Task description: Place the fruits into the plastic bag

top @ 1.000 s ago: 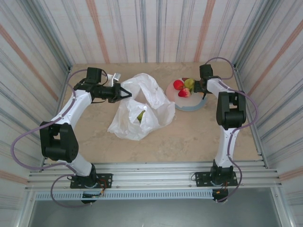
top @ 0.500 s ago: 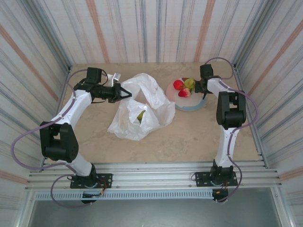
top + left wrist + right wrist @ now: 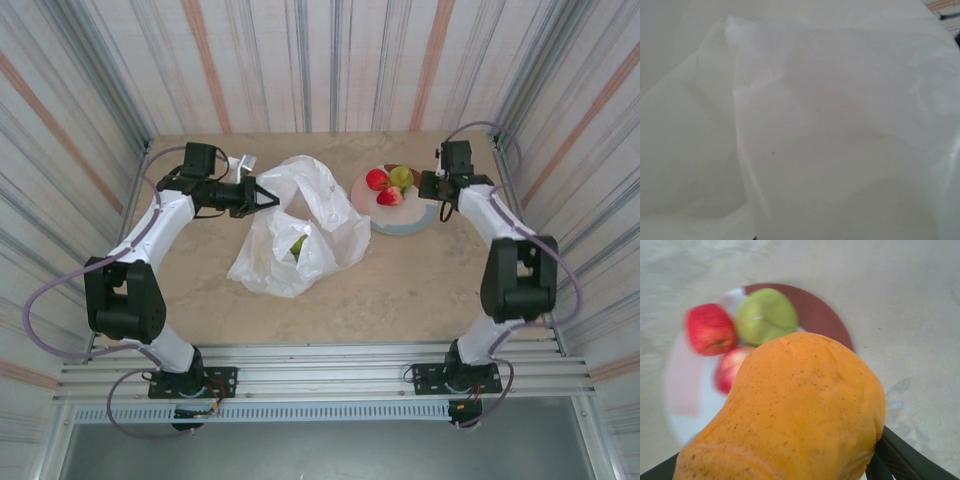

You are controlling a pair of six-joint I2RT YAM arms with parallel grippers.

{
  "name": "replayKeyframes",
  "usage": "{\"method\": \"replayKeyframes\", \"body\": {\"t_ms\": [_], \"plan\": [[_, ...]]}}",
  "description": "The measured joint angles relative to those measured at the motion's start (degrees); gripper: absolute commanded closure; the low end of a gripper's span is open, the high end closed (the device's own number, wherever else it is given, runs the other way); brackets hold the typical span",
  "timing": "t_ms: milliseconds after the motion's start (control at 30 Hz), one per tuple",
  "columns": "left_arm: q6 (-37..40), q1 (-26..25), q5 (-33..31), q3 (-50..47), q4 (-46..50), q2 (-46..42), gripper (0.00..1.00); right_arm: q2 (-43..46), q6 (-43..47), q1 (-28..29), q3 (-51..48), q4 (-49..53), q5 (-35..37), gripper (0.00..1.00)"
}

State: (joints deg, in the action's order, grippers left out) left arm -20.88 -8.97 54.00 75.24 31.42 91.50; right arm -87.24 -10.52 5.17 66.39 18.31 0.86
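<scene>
Over the last second the right arm (image 3: 515, 275) had swung its elbow outward toward the right wall, while the right hand (image 3: 429, 187) had risen and drawn off to the right of the plate (image 3: 405, 228) and narrowed its fingers. In the right wrist view those dark fingers (image 3: 902, 455) flanked an orange fruit (image 3: 800, 405) that loomed in the foreground, so the hand was grasping it, apparently raised a little off the plate. That suggested the pick was done and the carry to the plastic bag (image 3: 300, 230) came next. Two red fruits (image 3: 377, 179) and a green fruit (image 3: 401, 176) lay on the plate, and another greenish fruit (image 3: 297, 244) showed through the bag's film. The left arm (image 3: 160, 215) had not moved. It reached across the far left of the worktop (image 3: 400, 290), with the left hand (image 3: 268, 197) clenched on the bag's upper edge, seemingly holding the mouth up, and white film hung close before its wrist camera. The bag lay mid-worktop, just left of the plate.
</scene>
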Motion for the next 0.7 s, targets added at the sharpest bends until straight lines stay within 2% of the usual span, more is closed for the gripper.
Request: {"method": "replayKeyframes", "body": {"t_ms": [133, 300, 533, 700], "plan": [[0.0, 0.0, 0.0, 0.0, 0.0, 0.0, 1.0, 11.2, -2.6, 3.9, -7.0, -1.2, -6.2, 0.47], [0.0, 0.0, 0.0, 0.0, 0.0, 0.0, 1.0, 18.5, -4.3, 8.9, -12.1, -1.2, -13.0, 0.47], [-0.2, 0.0, 0.0, 0.0, 0.0, 0.0, 1.0, 20.8, -4.3, 18.2, -13.0, -1.2, -19.1, 0.47], [-0.3, 0.0, 0.0, 0.0, 0.0, 0.0, 1.0, 17.2, -2.6, 23.7, -12.9, -1.5, -21.9, 0.47]]}}
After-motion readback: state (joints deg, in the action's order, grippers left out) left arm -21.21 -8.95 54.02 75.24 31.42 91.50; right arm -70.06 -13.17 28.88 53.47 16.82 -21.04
